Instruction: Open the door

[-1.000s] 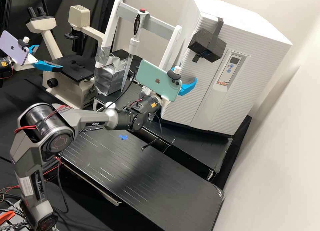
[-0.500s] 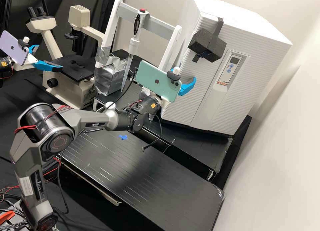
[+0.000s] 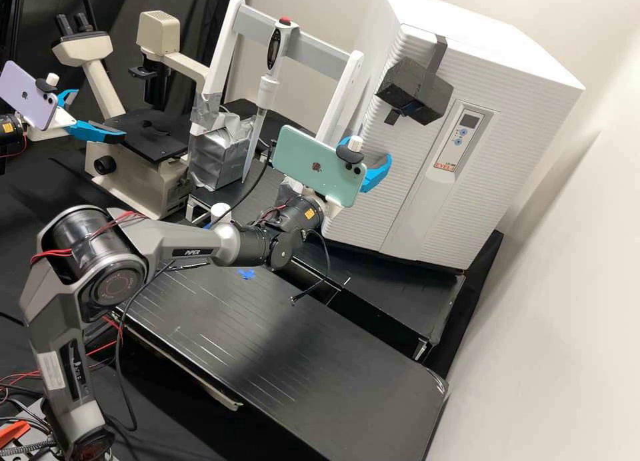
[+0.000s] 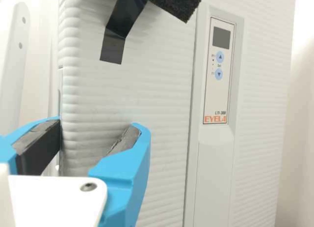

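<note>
A white cabinet (image 3: 480, 41) with a ridged front door (image 3: 390, 181) stands at the far right, on the far black tabletop (image 3: 407, 294). The door looks closed. The high view takes in the whole cabinet, a black foam block (image 3: 417, 88) taped high on its front, and a control panel (image 3: 460, 141) beside the door's ridged part. The grey arm (image 3: 193, 241) reaches across from the near left to the door's left edge, where the claw (image 3: 369, 149) is. A pale green phone (image 3: 317, 164) mounted above the wrist hides part of it from this side.

The wrist view looks along the fingers and brings out the gap between them. The claw (image 4: 97, 124) is spread open, one blue finger out past the door's left edge, the other in front of the ridged face, with that edge between their dark pads (image 4: 125, 138). Nothing is clamped; whether either pad touches the door, I cannot tell.

Farther left in the high view are a pipette (image 3: 268, 94), upright by a white frame (image 3: 343, 94), and a beige microscope (image 3: 143, 174).
</note>
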You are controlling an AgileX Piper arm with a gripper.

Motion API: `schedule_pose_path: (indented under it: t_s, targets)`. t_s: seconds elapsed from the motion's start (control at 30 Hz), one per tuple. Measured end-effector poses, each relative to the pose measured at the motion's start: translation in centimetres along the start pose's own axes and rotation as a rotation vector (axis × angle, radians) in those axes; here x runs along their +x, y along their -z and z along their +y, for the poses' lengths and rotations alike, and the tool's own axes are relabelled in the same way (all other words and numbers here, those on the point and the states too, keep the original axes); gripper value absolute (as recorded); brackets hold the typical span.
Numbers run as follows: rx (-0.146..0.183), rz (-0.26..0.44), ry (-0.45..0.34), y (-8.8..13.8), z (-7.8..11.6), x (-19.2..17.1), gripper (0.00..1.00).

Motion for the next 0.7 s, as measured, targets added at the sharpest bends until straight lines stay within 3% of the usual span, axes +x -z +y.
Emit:
schedule_pose_path:
  t_s: [0.23,0.57,0.7]
  targets:
    - [0.0,0.011,-0.008,-0.7,1.3,-1.7,0.0]
    - [0.041,0.007,-0.071,-2.3,2.7,-5.4,0.0]
    - [0.041,-0.004,-0.103,-3.0,3.2,-6.6,0.0]
